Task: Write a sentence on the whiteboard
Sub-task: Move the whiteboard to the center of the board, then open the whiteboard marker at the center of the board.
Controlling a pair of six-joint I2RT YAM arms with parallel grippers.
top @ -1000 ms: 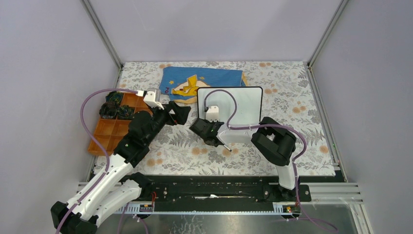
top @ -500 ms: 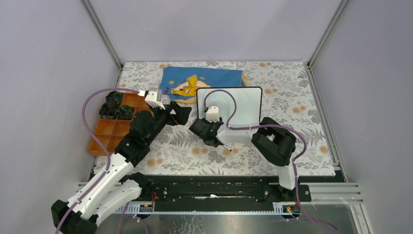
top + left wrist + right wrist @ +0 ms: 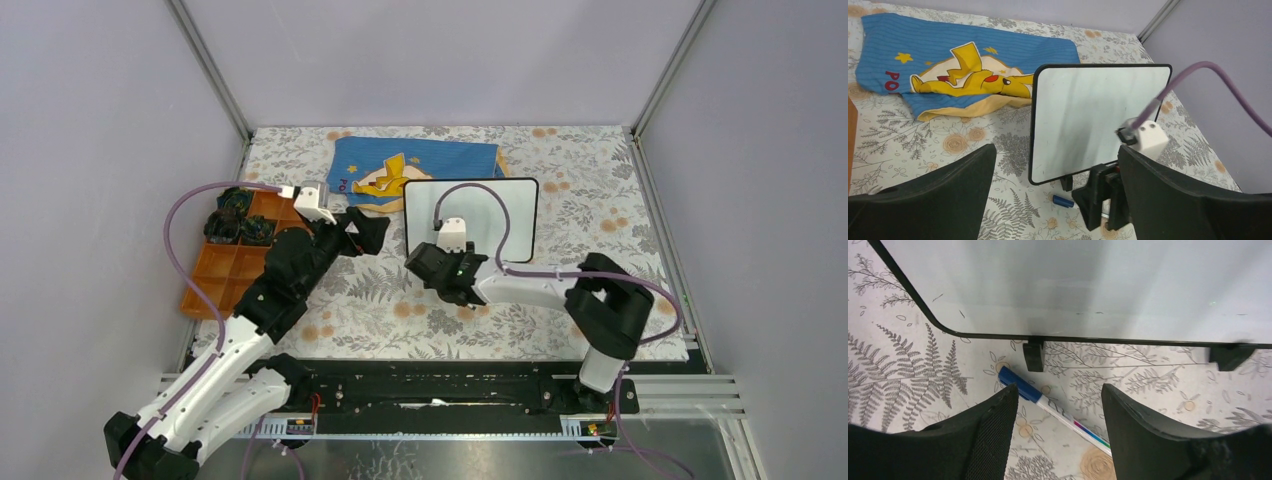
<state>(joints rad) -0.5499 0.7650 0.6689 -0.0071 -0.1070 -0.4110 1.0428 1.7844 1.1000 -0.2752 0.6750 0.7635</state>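
So the whiteboard [image 3: 1088, 115] is standing on its little black feet [image 3: 1033, 356], landscape, long side running left to right across the front of both tools. It leans back a bit, with the glossy face pointing at the arms. All I can make out on that face is a few faint dark specks.

The right gripper [image 3: 1059, 392] sits low, right up at the board's bottom edge near its left rounded corner, nose aimed at the rim. Its fingers [image 3: 993, 430] are spread wide with nothing between the pads. It's close to the board, but I can't tell if anything actually touches it. On the floral mat [image 3: 908, 135], straight under the gap between those fingers, lies a marker [image 3: 1048, 405]. It's at a diagonal: the blue cap points up at the nearest foot, and the white body runs back toward the right-hand finger.

The left gripper [image 3: 1056, 150] is further back and off to the board's left, looking at it from a distance. It's also wide open, holding nothing. Beyond it, behind and left of the board, there's a blue cloth [image 3: 963, 55] with a yellow cartoon figure lying flat
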